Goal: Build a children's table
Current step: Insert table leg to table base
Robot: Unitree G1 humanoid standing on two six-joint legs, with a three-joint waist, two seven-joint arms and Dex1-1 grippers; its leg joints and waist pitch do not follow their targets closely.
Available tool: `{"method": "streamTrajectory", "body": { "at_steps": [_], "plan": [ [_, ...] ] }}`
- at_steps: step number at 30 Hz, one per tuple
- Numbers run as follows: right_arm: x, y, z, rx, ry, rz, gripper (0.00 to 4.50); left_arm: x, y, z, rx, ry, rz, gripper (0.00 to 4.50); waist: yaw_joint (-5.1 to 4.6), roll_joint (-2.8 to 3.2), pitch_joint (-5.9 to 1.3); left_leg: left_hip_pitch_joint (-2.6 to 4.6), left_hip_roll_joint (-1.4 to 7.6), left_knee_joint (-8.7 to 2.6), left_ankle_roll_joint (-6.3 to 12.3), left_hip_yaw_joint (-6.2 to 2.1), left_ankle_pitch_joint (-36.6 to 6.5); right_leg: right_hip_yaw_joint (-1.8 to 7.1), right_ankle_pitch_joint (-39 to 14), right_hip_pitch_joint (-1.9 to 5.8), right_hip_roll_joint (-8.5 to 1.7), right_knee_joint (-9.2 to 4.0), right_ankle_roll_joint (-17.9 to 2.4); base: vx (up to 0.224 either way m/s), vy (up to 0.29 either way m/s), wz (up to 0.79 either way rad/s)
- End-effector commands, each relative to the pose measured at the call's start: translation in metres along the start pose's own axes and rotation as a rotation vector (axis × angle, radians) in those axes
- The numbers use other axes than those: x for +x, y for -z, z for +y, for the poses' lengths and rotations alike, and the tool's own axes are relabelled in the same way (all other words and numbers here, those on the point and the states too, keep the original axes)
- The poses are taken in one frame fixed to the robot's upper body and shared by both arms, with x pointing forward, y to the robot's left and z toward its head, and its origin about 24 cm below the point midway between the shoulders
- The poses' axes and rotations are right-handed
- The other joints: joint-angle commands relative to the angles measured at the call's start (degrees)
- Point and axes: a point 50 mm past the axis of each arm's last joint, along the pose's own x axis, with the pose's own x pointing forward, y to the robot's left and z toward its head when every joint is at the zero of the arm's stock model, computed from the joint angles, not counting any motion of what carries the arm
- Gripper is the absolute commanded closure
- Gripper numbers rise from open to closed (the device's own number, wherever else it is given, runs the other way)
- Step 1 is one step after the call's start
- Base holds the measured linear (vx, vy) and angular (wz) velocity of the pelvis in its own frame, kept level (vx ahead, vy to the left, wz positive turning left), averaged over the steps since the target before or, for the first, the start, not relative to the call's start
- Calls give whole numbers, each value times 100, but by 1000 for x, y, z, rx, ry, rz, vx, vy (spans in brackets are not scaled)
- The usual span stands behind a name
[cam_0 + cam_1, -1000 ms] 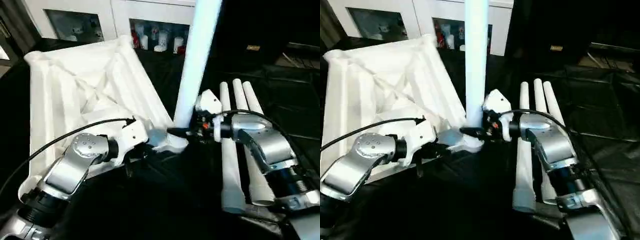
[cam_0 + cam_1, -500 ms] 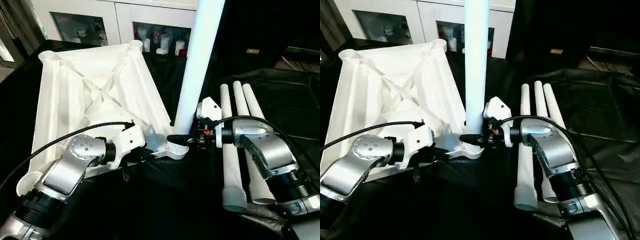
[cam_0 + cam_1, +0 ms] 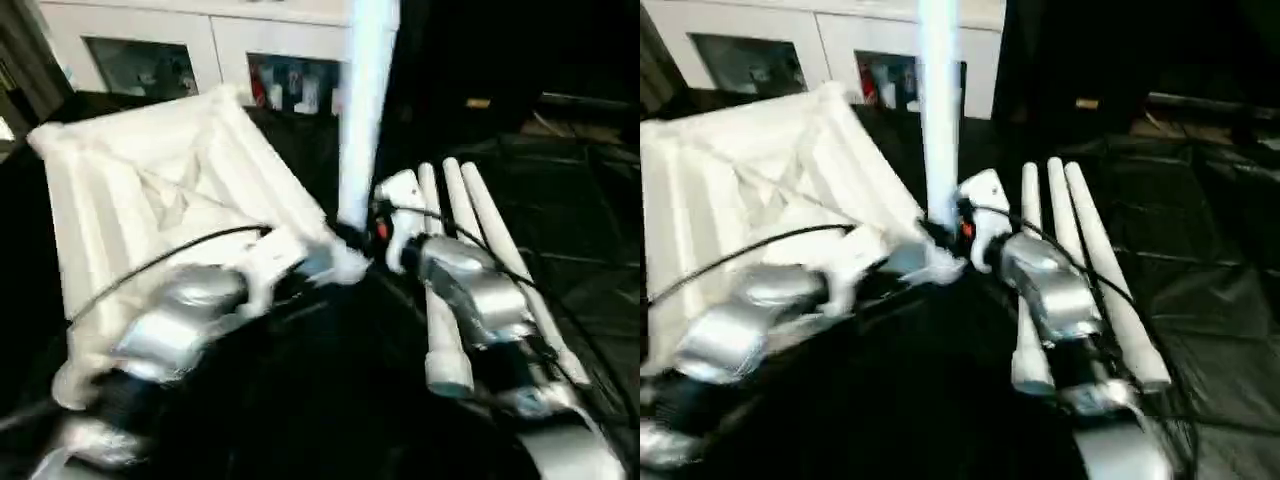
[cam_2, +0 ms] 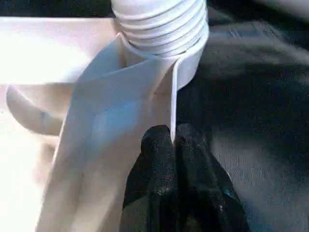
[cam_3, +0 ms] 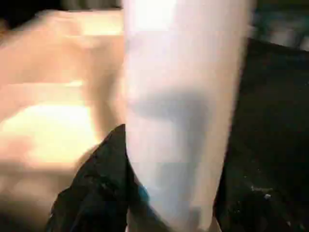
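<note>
Pinched tight, my left gripper point(image 4: 172, 145) is clamping a thin upright rib of the tabletop point(image 3: 150, 190), its two black fingers point(image 4: 154, 159) pressing from either side of that rib just beside the near corner socket point(image 4: 186, 67). My right gripper point(image 5: 169, 193) is standing at a middling width, and I am seeing its dark fingers point(image 5: 91, 188) wrapping both sides of the upright leg point(image 3: 362, 110), so I am reading it as closed on that leg low down. That leg is standing nearly vertical with its ribbed, threaded foot point(image 4: 161, 24) sitting in the socket at the corner of the tabletop nearest to both grippers. I am looking at the tabletop lying underside up on the black-draped work table point(image 3: 330, 400), its ribs and diagonal braces facing me, spreading off toward my left side. Three more legs point(image 3: 1070, 250) are lying side by side on the black cloth to my right, just beyond my right forearm point(image 3: 470, 290), their wider ends pointing toward me. My left forearm point(image 3: 170, 325) is reaching in from the lower left, a black cable point(image 3: 160, 262) arching over it. White cabinets point(image 3: 150, 50) with glass doors are standing behind the table.
</note>
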Motion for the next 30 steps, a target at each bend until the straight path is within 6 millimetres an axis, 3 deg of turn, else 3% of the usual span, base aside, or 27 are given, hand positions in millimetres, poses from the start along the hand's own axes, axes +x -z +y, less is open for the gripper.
{"method": "streamTrajectory", "body": {
  "at_steps": [1,3,5,10,16,18,19,21,22,23,24,25,26,27,28,29,30],
  "plan": [
    [4,74,30,133,-32,305,262,14,-27,-13,5,-23,-69,450,31,61,-183,149,343,-416,-83,-136,-1959,341,-2855,33,-521,-616,-864,0,0,0],
    [9,74,37,115,-35,308,262,22,-30,-21,-9,-31,-59,450,56,45,-175,139,328,-428,-40,-153,-2121,339,-3059,36,-524,-638,-734,0,0,0],
    [12,71,42,114,-39,294,262,27,-30,-23,-9,-50,-38,450,65,48,-199,50,347,-478,-26,-187,-1959,318,-2827,108,-522,-595,-652,0,0,0],
    [12,64,46,119,-47,257,262,26,-27,-14,8,-117,-9,450,90,57,-207,66,343,-504,-30,-202,-2169,311,-2945,91,-534,-637,-505,0,0,0],
    [9,31,43,175,-89,47,262,10,-20,-3,119,-120,-29,450,97,45,-224,20,349,-545,-1,-231,-2187,313,-3061,103,-561,-665,-342,0,0,0],
    [3,8,35,192,-112,-76,262,1,-15,-6,167,-47,-54,450,61,44,-259,-66,356,-550,78,-246,-1930,308,-2777,177,-574,-627,-360,0,0,0],
    [3,8,35,192,-112,-76,262,1,-15,-6,167,-47,-54,450,36,58,-297,-112,359,-538,107,-235,-1646,288,-2399,192,-548,-575,-442,0,0,0],
    [-5,-13,30,195,-136,-188,262,-7,-8,-8,212,14,-61,450,24,115,-329,-51,371,-487,140,-188,-1507,294,-1956,134,-524,-556,-667,0,0,0],
    [-10,-21,27,200,-151,-235,262,-10,-5,-9,232,43,-70,450,29,96,-355,-34,372,-454,160,-167,-1339,303,-1650,146,-527,-538,-773,0,0,0],
    [-15,-28,26,202,-163,-270,262,-13,-3,-10,239,66,-73,450,42,98,-407,-51,357,-378,322,-114,-785,299,-732,159,-484,-427,-1061,52,-33,11],
    [-17,-31,24,204,-167,-284,262,-15,-2,-10,245,76,-73,450,65,129,-415,-35,369,-363,367,-93,-621,297,-428,141,-479,-394,-1169,52,-33,11],
    [-22,-35,21,202,-173,-308,262,-18,0,-11,261,98,-77,450,71,113,-443,-21,362,-325,436,-61,-403,291,-80,138,-446,-357,-1260,62,-27,11],
    [-28,-39,17,196,-179,-327,262,-21,2,-9,269,112,-77,450,134,121,-488,-61,339,-269,594,-49,236,260,905,186,-398,-211,-1393,61,-11,8],
    [-28,-39,17,196,-179,-327,262,-21,2,-9,269,112,-77,450,138,127,-501,-64,333,-238,633,-46,408,251,1200,176,-384,-167,-1412,61,-11,8],
    [-37,-43,12,194,-187,-348,262,-25,3,-6,285,119,-80,422,135,115,-505,-66,322,-220,682,-41,545,243,1424,174,-365,-144,-1426,0,0,0],
    [-40,-45,10,193,-189,-354,262,-27,4,-3,275,109,-72,394,123,98,-533,-116,292,-177,812,-53,845,235,1897,219,-365,-68,-1461,0,0,0],
    [-40,-45,10,193,-189,-354,262,-27,4,-3,275,109,-72,394,120,100,-542,-128,286,-162,831,-56,901,230,1974,222,-370,-52,-1471,0,0,0]
  ]
}}
